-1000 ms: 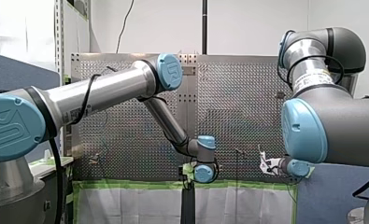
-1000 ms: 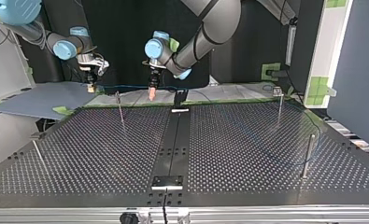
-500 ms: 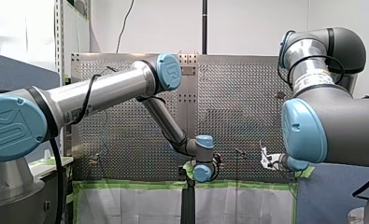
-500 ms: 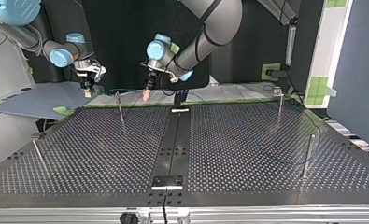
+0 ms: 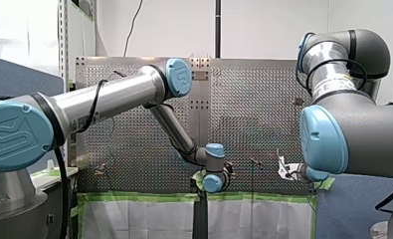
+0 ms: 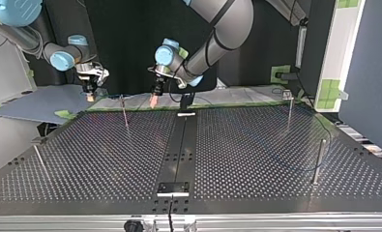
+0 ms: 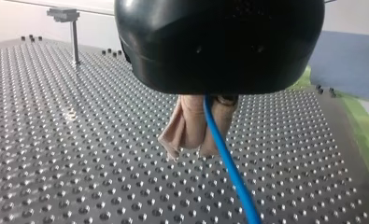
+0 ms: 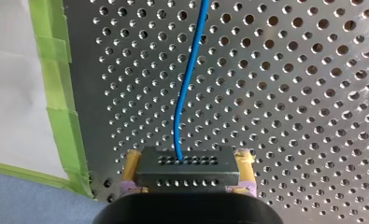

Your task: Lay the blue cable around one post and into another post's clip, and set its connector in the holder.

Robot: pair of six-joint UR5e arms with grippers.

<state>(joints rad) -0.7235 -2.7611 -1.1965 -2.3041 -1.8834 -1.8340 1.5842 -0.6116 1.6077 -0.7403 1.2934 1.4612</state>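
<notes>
In the left wrist view my left gripper (image 7: 198, 147) is shut, its beige pads pinching the blue cable (image 7: 229, 175), which runs on down over the perforated table. The right wrist view shows my right gripper (image 8: 187, 184) with yellow pads shut on a black connector block (image 8: 187, 169); the cable (image 8: 184, 93) leaves its top face. In the top view my left gripper (image 6: 154, 100) hangs over the table's far edge, near a thin post (image 6: 124, 112). My right gripper (image 6: 90, 95) is further toward that view's left. A faint stretch of cable (image 6: 125, 95) links them.
More posts stand at the top view's right (image 6: 289, 108) (image 6: 318, 162) and left (image 6: 39, 162). A black bracket (image 6: 185, 103) sits at the far end of the centre strip and a plate (image 6: 174, 188) at the near end. Green tape (image 8: 60, 93) edges the table.
My right gripper has shifted a little toward the top view's left and slightly lower in that view. My left wrist has tilted and its gripper moved a touch the same way. Both grips are unchanged.
</notes>
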